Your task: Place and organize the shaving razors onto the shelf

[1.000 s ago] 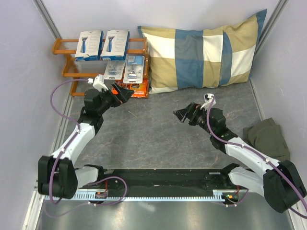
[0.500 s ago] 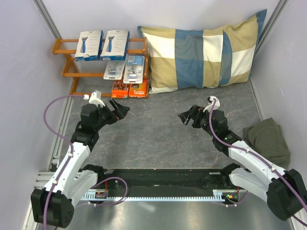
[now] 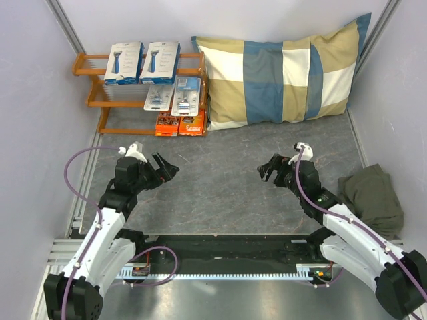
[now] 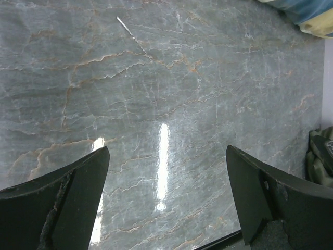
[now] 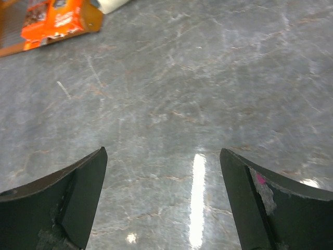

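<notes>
The orange wooden shelf [image 3: 91, 65] stands at the back left. Two white razor boxes [image 3: 142, 62] lie on its top tier, two clear blister packs [image 3: 175, 97] on the middle tier, and two small orange packs [image 3: 180, 124] on the lowest tier; one orange pack [image 5: 52, 21] shows in the right wrist view's top left corner. My left gripper [image 3: 166, 173] [image 4: 166, 156] hovers open over bare grey floor, well in front of the shelf. My right gripper [image 3: 267, 168] [image 5: 162, 156] is open too, empty, over the floor's middle.
A blue-and-beige checked pillow [image 3: 280, 70] leans against the back wall right of the shelf. A crumpled olive cloth [image 3: 372, 195] lies at the right edge, also at the left wrist view's right edge [image 4: 322, 161]. Grey walls close in both sides.
Both arms have drawn back toward their bases. The left gripper has left the shelf's lowest tier, where both orange packs now sit uncovered; the right gripper moved slightly right and nearer.
</notes>
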Robot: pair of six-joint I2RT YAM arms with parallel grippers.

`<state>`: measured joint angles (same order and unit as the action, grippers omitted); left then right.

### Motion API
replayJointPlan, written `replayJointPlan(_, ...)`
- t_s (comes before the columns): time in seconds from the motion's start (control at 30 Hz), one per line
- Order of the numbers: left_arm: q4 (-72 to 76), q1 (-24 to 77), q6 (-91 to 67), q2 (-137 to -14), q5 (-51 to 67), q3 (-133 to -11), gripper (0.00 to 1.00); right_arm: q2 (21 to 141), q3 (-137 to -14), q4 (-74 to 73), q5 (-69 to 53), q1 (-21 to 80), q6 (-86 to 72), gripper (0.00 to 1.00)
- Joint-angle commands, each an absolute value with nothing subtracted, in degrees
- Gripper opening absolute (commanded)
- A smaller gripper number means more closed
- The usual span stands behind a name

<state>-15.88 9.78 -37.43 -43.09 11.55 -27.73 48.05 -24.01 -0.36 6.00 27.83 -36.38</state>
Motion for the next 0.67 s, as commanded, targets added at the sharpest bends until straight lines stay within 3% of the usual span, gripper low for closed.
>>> replayJointPlan(0.0,-17.31,9.84,-35.42,-40.52,9.49,-26.81,1.00,45.97,-23.73,-5.35,10.54,27.60,-34.28,0.98)
replayJointPlan(0.63,-13.45,9.93,-31.82,-37.00,9.15,-26.28,0.98,46.05,-30.50,-12.30,21.35,27.51,-23.91,0.98)
